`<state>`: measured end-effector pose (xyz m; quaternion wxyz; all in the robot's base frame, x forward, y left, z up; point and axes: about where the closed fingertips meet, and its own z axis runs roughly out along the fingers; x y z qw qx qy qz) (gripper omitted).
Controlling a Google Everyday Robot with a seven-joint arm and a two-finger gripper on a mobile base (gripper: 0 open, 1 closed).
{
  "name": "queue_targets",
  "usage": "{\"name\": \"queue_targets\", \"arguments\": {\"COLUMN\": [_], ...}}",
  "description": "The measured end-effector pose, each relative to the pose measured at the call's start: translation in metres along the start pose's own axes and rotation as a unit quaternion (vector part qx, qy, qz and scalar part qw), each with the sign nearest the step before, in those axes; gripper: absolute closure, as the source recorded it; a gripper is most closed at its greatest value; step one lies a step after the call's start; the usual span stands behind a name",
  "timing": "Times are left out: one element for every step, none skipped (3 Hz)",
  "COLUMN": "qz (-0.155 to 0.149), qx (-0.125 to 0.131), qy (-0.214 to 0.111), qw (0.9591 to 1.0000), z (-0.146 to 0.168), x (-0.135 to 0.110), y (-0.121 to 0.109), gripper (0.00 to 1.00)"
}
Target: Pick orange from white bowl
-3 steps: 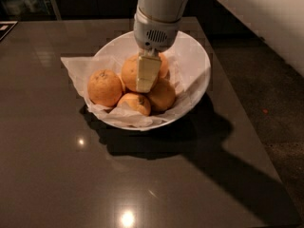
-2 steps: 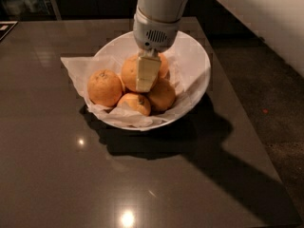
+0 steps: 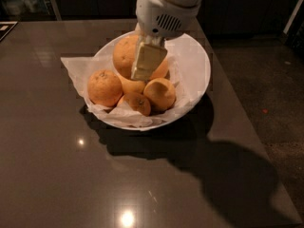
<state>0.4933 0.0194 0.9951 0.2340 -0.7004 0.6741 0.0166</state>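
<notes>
While at orange (image 3: 124, 55), gripper (image 3: 144, 69) abv bowl (image 3: 202, 66)

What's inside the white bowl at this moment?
Crinkled white paper lines the white bowl. Oranges are piled on it, the largest orange at the back. The gripper is lifting it up, covering its right side. The bowl's bottom is hidden.

1. The white bowl (image 3: 200, 75) has a smooth, glossy white surface.
2. The paper (image 3: 75, 68) lining the white bowl is white, matt and crinkled.
3. The orange (image 3: 124, 53), at the back of the white bowl, has a dull matt peel with fine dark speckles.
4. The gripper (image 3: 142, 69), above the middle of the white bowl, looks like smooth pale plastic.
5. The table (image 3: 47, 175) under the white bowl is dark, smooth and glossy.
</notes>
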Motion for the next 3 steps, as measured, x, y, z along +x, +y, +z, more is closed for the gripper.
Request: {"name": "queue_targets", "arguments": {"qz": [-0.026,-0.054,-0.072], "qx": [0.023,0.023,0.022], "qy": [-0.036,-0.064,-0.075], "qw": [0.9988,0.9962,0.9943], "z": [-0.030,-0.054,-0.071], "x": [-0.016,-0.029,-0.037], "y": [0.008,0.023,0.040], "gripper": [1.00,1.00,1.00]}}
